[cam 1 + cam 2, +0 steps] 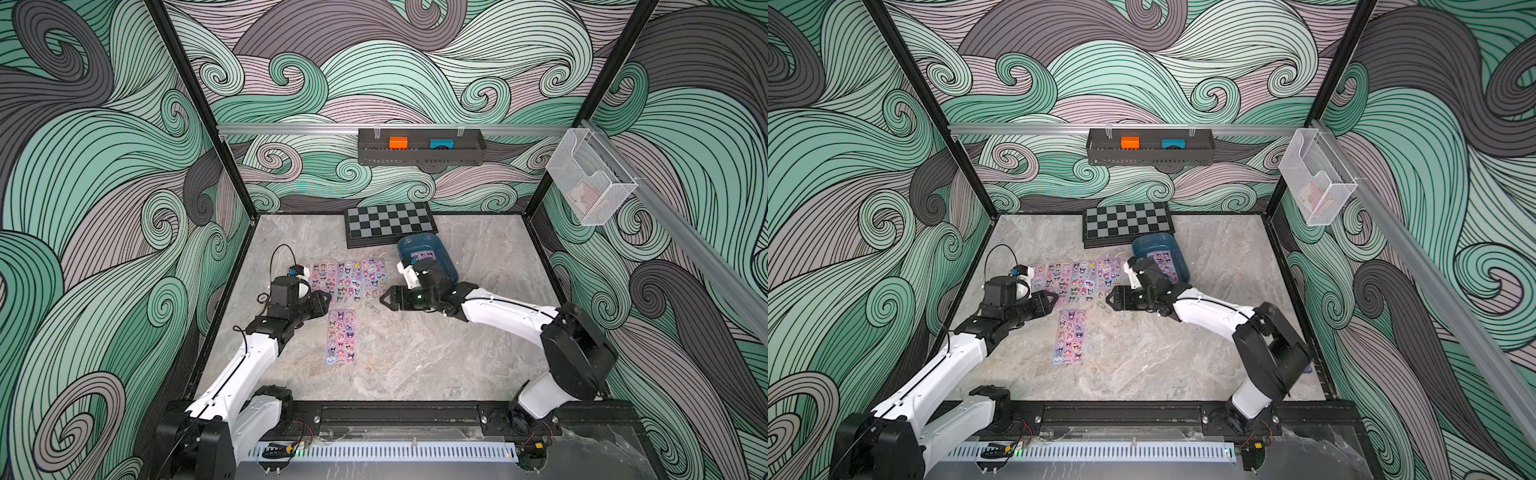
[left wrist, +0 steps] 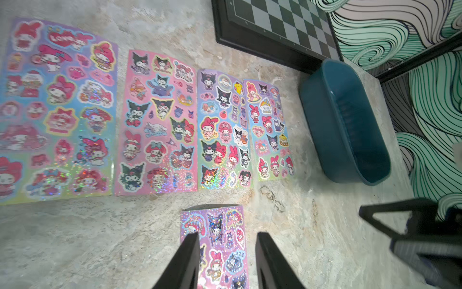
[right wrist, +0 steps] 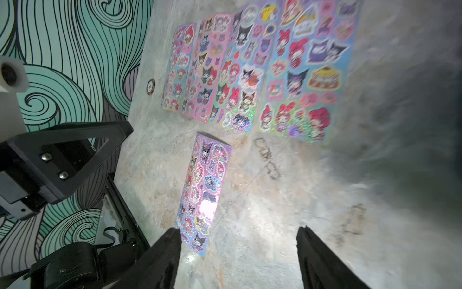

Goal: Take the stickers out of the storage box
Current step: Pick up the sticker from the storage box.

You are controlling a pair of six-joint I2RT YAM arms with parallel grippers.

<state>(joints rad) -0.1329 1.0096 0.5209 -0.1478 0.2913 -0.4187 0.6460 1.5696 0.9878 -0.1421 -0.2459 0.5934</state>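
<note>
1. Far left on the worktop [image 1: 415, 365], a small disc [image 1: 262, 298] lies beside the left arm, clear of the sheets.
2. Left fingers [image 2: 187, 262]: narrow gap, nothing between them. They hang over the lone sheet [image 2: 220, 225], which lies flat with its long axis running away from the robot.
3. Beyond that, four stickers [image 1: 347, 278] lie flat in a row with long axes parallel. The two rightmost touch at the edge.
4. Right fingers [image 3: 322, 262]: spread wide, empty, tips pointing left toward the row's right end and just short of it.
5. The box [image 1: 446, 259] sits right of and behind those fingers, long axis slanting away from the robot. Its far end is just beside the chessboard [image 1: 388, 222]. Both top views show a last sheet [image 1: 1160, 261] inside, its near part hidden by the right wrist.
6. Judgement: the right arm is much the nearer. Its fingers face away from the box, so they must swing back right and come down over the rim. The box wall and the arm's own wrist crowd that approach. A thin sheet lying low in the box will likely be hard to pinch.
</note>
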